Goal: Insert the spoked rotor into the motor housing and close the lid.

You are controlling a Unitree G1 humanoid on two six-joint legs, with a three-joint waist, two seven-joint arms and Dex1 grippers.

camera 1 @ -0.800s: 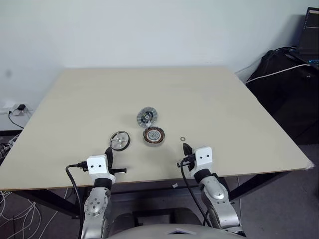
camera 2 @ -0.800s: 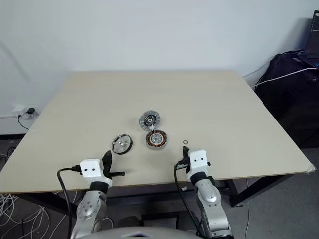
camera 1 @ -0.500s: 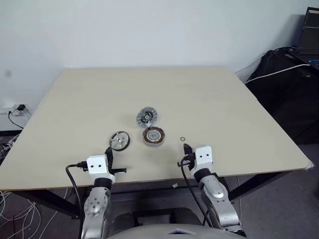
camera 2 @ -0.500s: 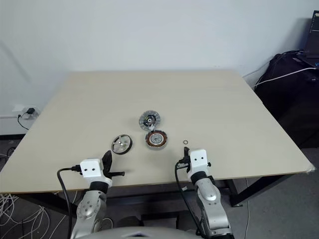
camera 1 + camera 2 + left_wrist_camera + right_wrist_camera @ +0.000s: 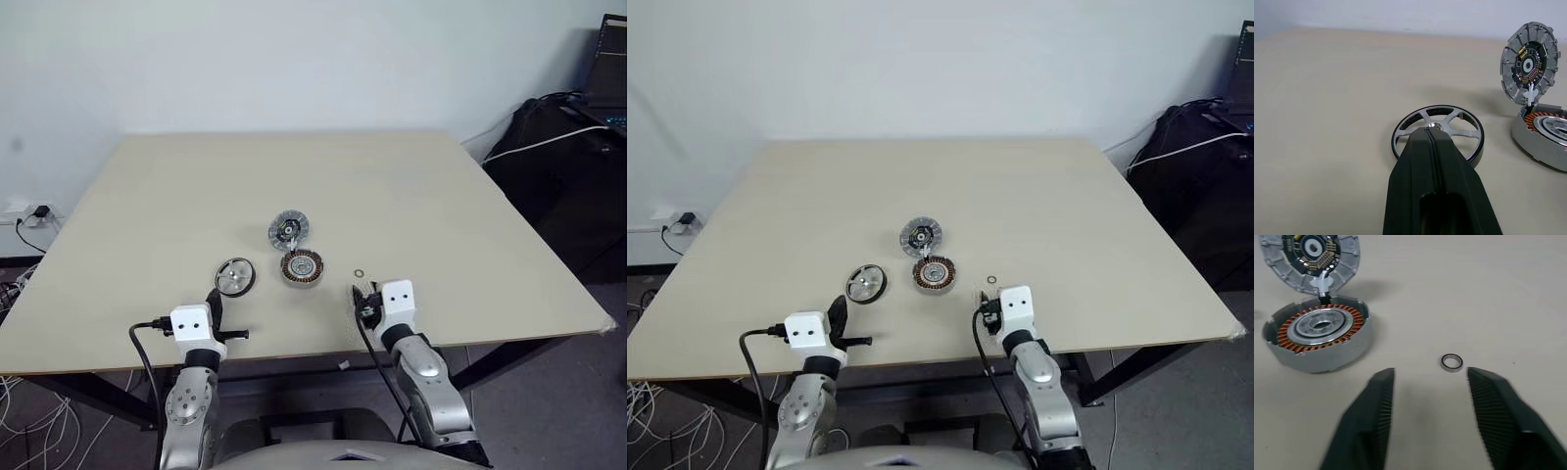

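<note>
While lid (image 5: 1309,254) stands open, motor housing (image 5: 1317,335) holds windings only.

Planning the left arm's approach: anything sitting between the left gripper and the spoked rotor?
Nothing visible. The left gripper, fingers shut, points at the spoked rotor lying flat on bare table just ahead. The motor housing, its lid tilted up behind it, sits off to the rotor's right.

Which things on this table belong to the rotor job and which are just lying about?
For the job:
silver spoked rotor with dark rim
copper-wound round motor housing
ribbed silver-grey lid, standing open
tiny metal bearing ring

Lying about:
nothing
</note>
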